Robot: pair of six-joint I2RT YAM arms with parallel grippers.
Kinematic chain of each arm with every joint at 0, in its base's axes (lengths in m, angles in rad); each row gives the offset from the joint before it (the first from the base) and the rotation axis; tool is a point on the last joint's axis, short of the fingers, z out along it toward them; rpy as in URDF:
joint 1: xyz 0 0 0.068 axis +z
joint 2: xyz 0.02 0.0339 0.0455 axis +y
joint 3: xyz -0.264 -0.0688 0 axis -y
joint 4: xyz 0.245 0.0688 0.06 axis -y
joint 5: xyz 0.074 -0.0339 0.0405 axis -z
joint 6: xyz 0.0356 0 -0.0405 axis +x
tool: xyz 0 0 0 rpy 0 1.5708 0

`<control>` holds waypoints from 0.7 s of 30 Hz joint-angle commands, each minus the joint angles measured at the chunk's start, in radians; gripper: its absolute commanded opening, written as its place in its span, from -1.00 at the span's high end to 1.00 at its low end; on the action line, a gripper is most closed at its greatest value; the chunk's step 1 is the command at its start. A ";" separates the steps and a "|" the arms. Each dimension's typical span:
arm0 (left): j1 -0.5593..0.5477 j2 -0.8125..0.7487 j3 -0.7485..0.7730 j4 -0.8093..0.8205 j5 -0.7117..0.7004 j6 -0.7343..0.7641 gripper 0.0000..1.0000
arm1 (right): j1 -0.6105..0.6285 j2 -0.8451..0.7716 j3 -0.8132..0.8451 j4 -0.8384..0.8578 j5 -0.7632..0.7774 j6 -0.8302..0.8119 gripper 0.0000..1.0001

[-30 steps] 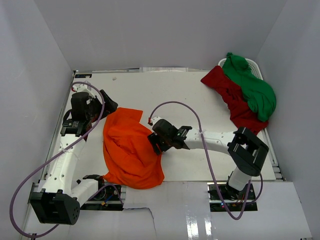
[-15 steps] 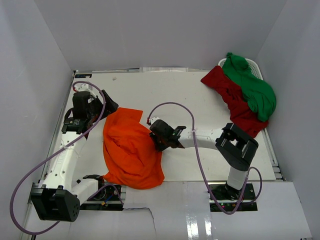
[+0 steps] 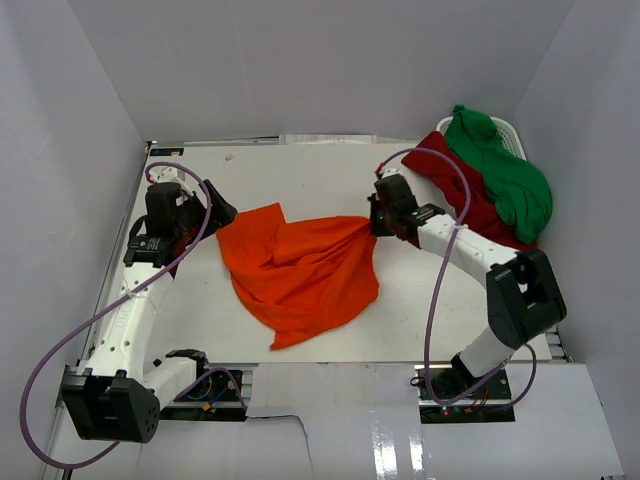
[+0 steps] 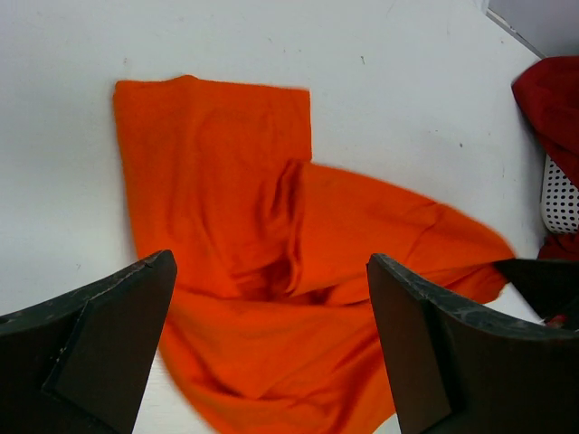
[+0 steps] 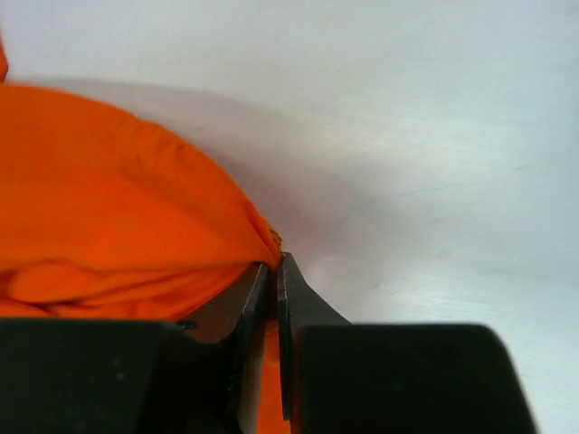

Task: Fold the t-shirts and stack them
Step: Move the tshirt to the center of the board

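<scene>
- Three t-shirts show from the top camera, on a white table [image 3: 300, 180] closed in by plain white walls [image 3: 320, 60], with a white perforated basket [image 3: 512, 135] in the far right corner.
- The green t-shirt [image 3: 505, 175] is heaped over the basket's rim. The dark red t-shirt [image 3: 485, 225] lies crumpled under it and spills onto the table just left of the basket.
- The orange t-shirt [image 3: 300, 275] sits well to the left of the basket, wrinkled and drawn out to a point on the side facing it.
- The right gripper [image 3: 372, 222], between the orange shirt and the basket, is clamped on that point.
- The left gripper [image 3: 220, 212] hovers at the shirt's edge farthest from the basket, holding nothing.
- From the left wrist, the left gripper [image 4: 271, 260] stands spread wide above the orange t-shirt [image 4: 217, 181]. A flat panel of the shirt lies on the bare table [image 4: 380, 72], and folds run towards the basket [image 4: 561, 199] and the dark red t-shirt [image 4: 552, 99].
- From the right wrist, the right gripper [image 5: 274, 271] is pressed tight on a thin edge of the orange t-shirt [image 5: 109, 199]. The cloth bulges left and casts a shadow on the table [image 5: 434, 136].
</scene>
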 commanded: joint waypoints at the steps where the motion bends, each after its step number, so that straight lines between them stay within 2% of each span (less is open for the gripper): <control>1: 0.004 -0.008 0.039 -0.009 0.006 0.006 -0.95 | -0.091 -0.055 0.084 -0.090 0.070 -0.043 0.77; 2: 0.004 -0.008 0.039 -0.009 0.006 0.006 -0.95 | -0.096 -0.054 0.098 -0.116 0.087 -0.045 0.21; 3: 0.004 -0.010 0.039 -0.009 0.006 0.006 -0.95 | -0.094 -0.054 0.101 -0.129 0.080 -0.047 -0.08; 5: 0.006 -0.010 0.041 -0.009 0.007 0.006 -0.95 | -0.049 -0.074 0.077 -0.109 0.045 -0.057 -0.49; 7: 0.004 -0.010 0.039 -0.011 0.007 0.007 -0.95 | 0.017 -0.092 0.058 -0.104 0.055 -0.068 -0.54; 9: 0.004 -0.011 0.039 -0.009 0.007 0.009 -0.95 | 0.143 -0.106 0.037 -0.103 0.103 -0.080 -0.54; 12: 0.004 -0.007 0.038 -0.009 0.013 0.010 -0.95 | 0.267 -0.088 0.030 -0.145 0.159 -0.038 -0.53; 16: 0.004 0.002 0.038 -0.011 0.019 0.012 -0.95 | 0.344 -0.055 -0.019 -0.192 0.178 0.036 -0.43; 21: 0.004 0.008 0.038 -0.011 0.033 0.017 -0.95 | 0.399 -0.035 -0.094 -0.192 0.183 0.122 -0.42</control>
